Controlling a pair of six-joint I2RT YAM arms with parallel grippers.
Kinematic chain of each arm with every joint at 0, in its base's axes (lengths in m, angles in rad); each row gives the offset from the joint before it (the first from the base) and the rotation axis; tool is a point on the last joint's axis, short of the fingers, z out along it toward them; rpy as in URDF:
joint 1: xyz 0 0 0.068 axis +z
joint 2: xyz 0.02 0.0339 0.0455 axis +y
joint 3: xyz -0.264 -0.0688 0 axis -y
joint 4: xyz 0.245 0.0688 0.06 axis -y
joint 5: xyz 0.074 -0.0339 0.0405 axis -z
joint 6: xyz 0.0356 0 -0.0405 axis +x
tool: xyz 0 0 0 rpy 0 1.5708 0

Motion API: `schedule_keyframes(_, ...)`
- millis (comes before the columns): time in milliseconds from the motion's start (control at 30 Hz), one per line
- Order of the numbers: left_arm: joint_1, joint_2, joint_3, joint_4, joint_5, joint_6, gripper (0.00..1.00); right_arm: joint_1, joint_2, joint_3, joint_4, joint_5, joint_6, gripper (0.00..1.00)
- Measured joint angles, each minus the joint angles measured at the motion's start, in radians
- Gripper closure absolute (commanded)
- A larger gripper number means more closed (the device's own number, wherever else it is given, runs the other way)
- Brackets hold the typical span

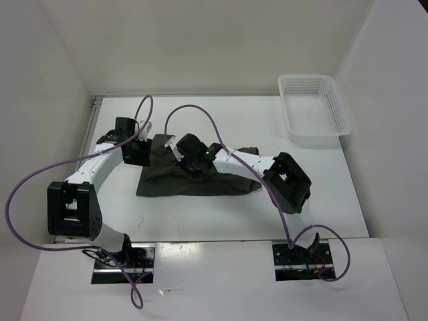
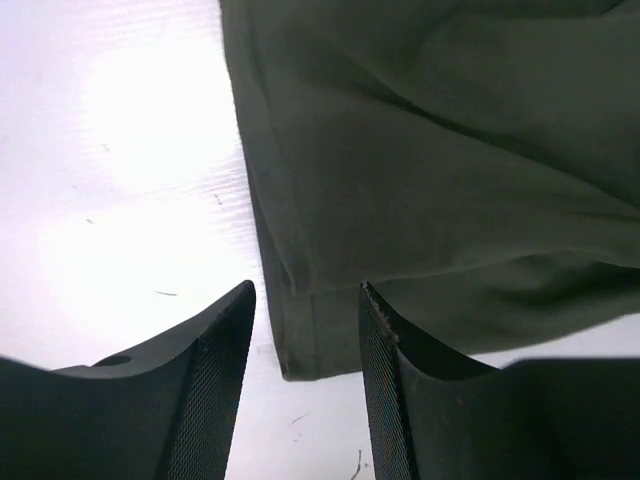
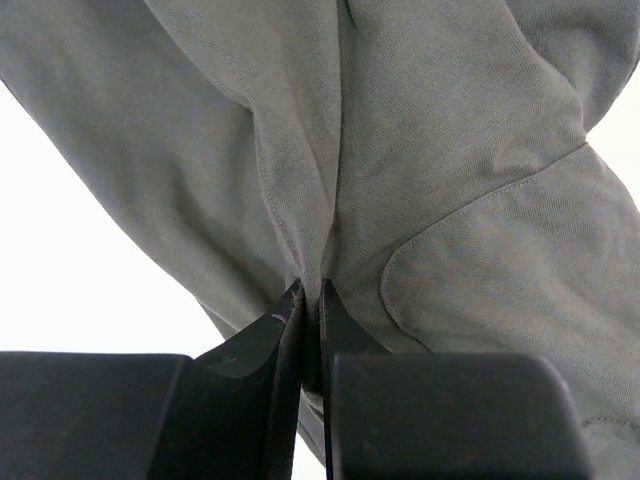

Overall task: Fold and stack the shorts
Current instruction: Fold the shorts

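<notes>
The shorts (image 1: 194, 177) lie bunched and wrinkly on the white desk (image 1: 267, 214), about mid-desk and a bit left of centre, dark olive-grey, spread wider than deep, with one end trailing off to the right under the right arm. We see the right hand (image 1: 194, 160) down on the upper middle of the cloth. In the right wrist view its fingers (image 3: 285, 330) stand almost together with a raised fold of the fabric running straight into the thin gap, so we call it closed on a pinch of the shorts. A curved seam shows on the cloth just right of that fold. The left hand (image 1: 137, 150) sits at the far-left corner of the shorts. In the left wrist view its two dark fingers (image 2: 225, 340) stand apart, open, holding nothing, with the hemmed corner of the cloth lying between them and bare desk to the left. We cannot tell whether those fingers touch the fabric. A white mesh basket (image 1: 313, 110) stands at the far right corner of the desk, well apart from the shorts. Purple cables (image 1: 200, 110) loop over both arms.
</notes>
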Motion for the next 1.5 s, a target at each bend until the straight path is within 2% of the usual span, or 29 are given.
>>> schedule_keyframes(233, -0.081, 0.064, -0.092, 0.066, -0.074, 0.000, 0.46, 0.000, 0.000, 0.000, 0.000, 0.009, -0.001, 0.87)
schedule_keyframes(700, -0.087, 0.112, -0.163, 0.154, -0.123, 0.000, 0.43, 0.000, -0.001, 0.000, 0.000, 0.030, -0.005, 0.87)
schedule_keyframes(833, -0.089, 0.122, -0.163, 0.150, -0.104, 0.000, 0.55, 0.000, -0.003, -0.002, 0.003, 0.034, -0.008, 0.87)
schedule_keyframes(1000, -0.096, 0.160, -0.138, 0.143, -0.095, -0.001, 0.75, 0.000, -0.007, -0.003, 0.005, 0.038, -0.008, 0.87)
schedule_keyframes(1167, -0.098, 0.171, -0.126, 0.140, -0.102, -0.003, 0.87, 0.000, -0.008, -0.011, 0.010, 0.038, -0.008, 0.87)
schedule_keyframes(1233, -0.100, 0.169, -0.125, 0.139, -0.107, -0.002, 0.93, 0.000, -0.009, -0.018, 0.010, 0.037, -0.005, 0.60)
schedule_keyframes(1267, -0.101, 0.169, -0.124, 0.138, -0.111, -0.002, 0.93, 0.000, -0.011, -0.022, 0.008, 0.038, -0.006, 0.47)
schedule_keyframes(1333, -0.103, 0.169, -0.121, 0.135, -0.122, 0.000, 0.95, 0.000, -0.018, -0.029, 0.007, 0.039, 0.002, 0.28)
schedule_keyframes(1500, -0.103, 0.167, -0.114, 0.116, -0.151, 0.000, 0.96, -0.019, -0.116, -0.091, 0.016, 0.009, 0.065, 0.16)
